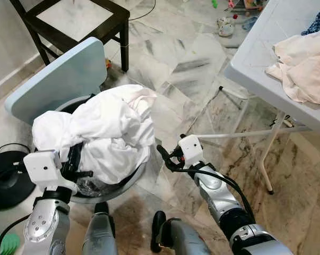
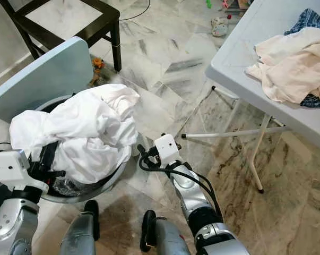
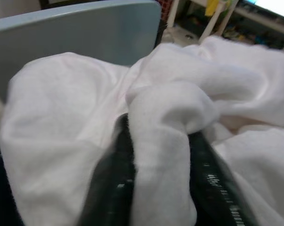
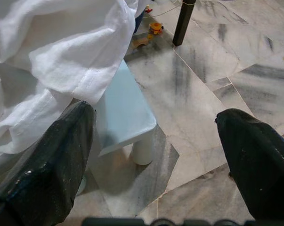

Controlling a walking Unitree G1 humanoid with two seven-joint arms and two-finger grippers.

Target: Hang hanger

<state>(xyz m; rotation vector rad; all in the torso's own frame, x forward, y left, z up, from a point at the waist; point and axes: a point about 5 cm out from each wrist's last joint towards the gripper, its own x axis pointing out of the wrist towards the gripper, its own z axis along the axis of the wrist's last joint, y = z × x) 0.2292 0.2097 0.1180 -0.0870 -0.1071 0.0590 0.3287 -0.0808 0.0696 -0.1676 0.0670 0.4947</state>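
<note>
The left gripper (image 3: 156, 188) pinches a fold of crumpled white cloth (image 1: 109, 127) heaped over the round grey basket's (image 1: 129, 183) rim, while the right gripper (image 4: 156, 160) hangs spread above the marble floor (image 1: 191, 69). No hanger is visible. The loose bundle could snag the rim and tip the basket.

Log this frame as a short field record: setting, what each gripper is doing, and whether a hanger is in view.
setting: marble floor, white folding table, dark wooden chair
laundry: white garment heaped in a grey basket
left gripper: shut on a fold of the white garment
right gripper: open, beside the basket, holding nothing
table load: cream clothes
hanger: none identifiable
</note>
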